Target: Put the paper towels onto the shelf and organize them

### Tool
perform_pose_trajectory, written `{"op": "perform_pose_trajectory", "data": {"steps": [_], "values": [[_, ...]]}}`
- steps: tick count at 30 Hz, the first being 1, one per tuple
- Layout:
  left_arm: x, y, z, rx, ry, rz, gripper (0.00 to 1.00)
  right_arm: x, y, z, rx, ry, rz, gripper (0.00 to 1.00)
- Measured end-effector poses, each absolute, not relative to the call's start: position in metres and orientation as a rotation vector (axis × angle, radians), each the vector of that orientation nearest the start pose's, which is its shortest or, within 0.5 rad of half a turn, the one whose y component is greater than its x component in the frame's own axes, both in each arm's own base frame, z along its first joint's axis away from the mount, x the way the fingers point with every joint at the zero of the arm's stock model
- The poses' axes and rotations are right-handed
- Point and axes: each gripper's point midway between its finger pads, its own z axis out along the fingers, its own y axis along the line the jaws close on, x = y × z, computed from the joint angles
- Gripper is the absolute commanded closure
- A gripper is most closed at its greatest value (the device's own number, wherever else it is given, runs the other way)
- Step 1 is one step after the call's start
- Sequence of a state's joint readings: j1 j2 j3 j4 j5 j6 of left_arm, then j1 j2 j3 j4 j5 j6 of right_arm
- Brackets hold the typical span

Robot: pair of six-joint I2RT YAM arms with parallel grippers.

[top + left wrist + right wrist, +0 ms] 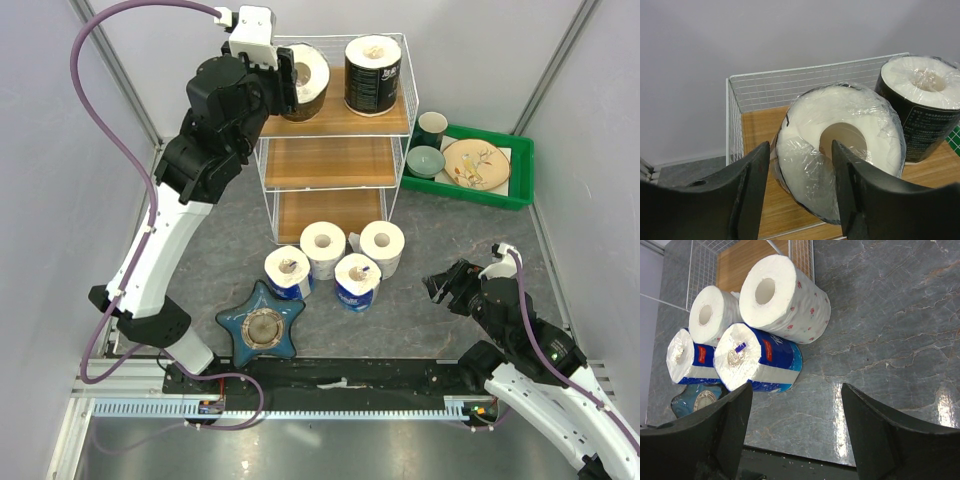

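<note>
The shelf (332, 160) stands at the back centre. My left gripper (290, 82) is at its top tier, opening around the wall of a black-wrapped paper towel roll (312, 72), one finger outside and one at the core. The roll (865, 115) is tilted over the wood between my fingers (800, 150). A second black-wrapped roll (372, 73) stands upright to its right and shows in the left wrist view (925, 105). Two white rolls (323, 248) (382, 245) and two blue-white rolls (287, 272) (357, 282) stand on the table in front of the shelf. My right gripper (447, 285) is open and empty, right of them.
A blue star-shaped dish (263, 325) lies at the front left of the rolls. A green tray (520, 170) of dishes sits right of the shelf. In the right wrist view my open gripper (796, 387) hangs over bare grey table (880, 340), with the rolls up left.
</note>
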State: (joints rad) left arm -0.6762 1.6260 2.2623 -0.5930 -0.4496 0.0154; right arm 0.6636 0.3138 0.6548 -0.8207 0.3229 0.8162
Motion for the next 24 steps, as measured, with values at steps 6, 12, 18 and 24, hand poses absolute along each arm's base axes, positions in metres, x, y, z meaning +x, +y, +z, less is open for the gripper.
{"op": "perform_pose_trajectory", "data": {"steps": [6, 12, 18, 24], "values": [[0.389, -0.206, 0.538, 0.157, 1.518, -0.182, 0.33, 0.165, 0.095, 0.193, 0.361, 2.045, 0.597, 0.20], [0.400, -0.197, 0.538, 0.121, 1.510, -0.183, 0.32, 0.165, 0.095, 0.193, 0.361, 2.045, 0.597, 0.20], [0.411, -0.189, 0.536, 0.088, 1.503, -0.208, 0.25, 0.165, 0.095, 0.193, 0.361, 2.045, 0.597, 0.20], [0.417, -0.192, 0.536, 0.083, 1.497, -0.255, 0.24, 0.165, 0.095, 0.193, 0.361, 2.045, 0.597, 0.20]]}}
